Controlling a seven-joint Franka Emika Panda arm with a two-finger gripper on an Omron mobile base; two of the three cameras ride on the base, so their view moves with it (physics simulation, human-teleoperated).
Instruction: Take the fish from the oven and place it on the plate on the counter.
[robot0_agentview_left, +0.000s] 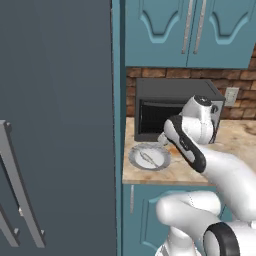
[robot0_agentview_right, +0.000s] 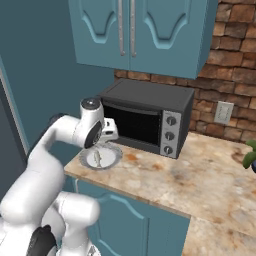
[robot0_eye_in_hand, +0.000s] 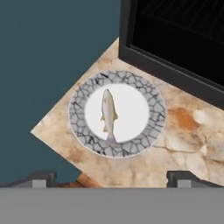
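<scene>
Already the fish (robot0_agentview_left: 146, 158) lies on the plate (robot0_agentview_left: 136, 161) at the counter (robot0_agentview_left: 235, 145) corner, seen from the left. From the right, the gripper (robot0_agentview_right: 101, 144) hangs just above the plate, before the toaster oven (robot0_agentview_right: 145, 107). Through the hand camera, the fish rests centred and the fingertips (robot0_eye_in_hand: 38, 178) stand wide apart, holding nothing. I'd lift straight up, so nothing nudges the rim.
</scene>
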